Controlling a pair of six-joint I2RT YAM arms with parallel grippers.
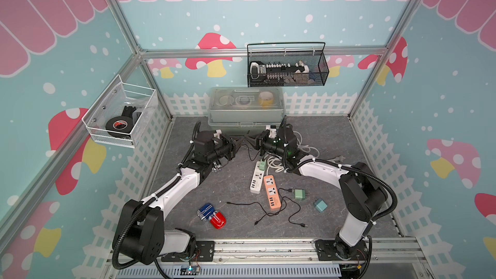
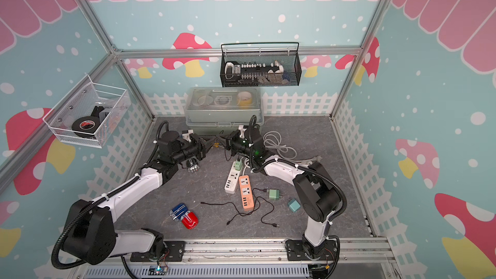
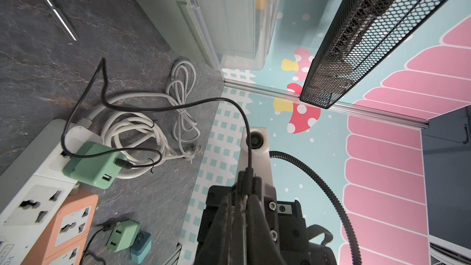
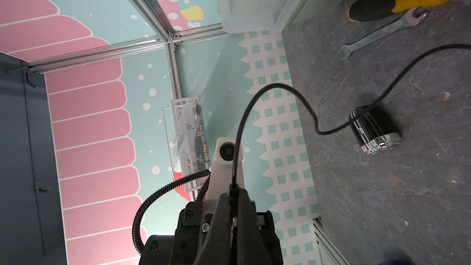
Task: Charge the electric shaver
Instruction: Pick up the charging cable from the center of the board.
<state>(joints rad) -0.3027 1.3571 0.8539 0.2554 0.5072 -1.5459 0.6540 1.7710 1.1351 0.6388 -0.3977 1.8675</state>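
The left gripper and right gripper both pinch the black cable. The white wall basket holds black tape; the clear box holds a yellow roll.

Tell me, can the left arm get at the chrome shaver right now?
Probably not yet: the chrome shaver lies uncovered beside that arm's wrist, but the left gripper is shut on the black cable.

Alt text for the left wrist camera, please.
The left tool grips a thin black cable that loops across to a green charger on a white power strip; an orange strip and coiled white cords lie nearby.
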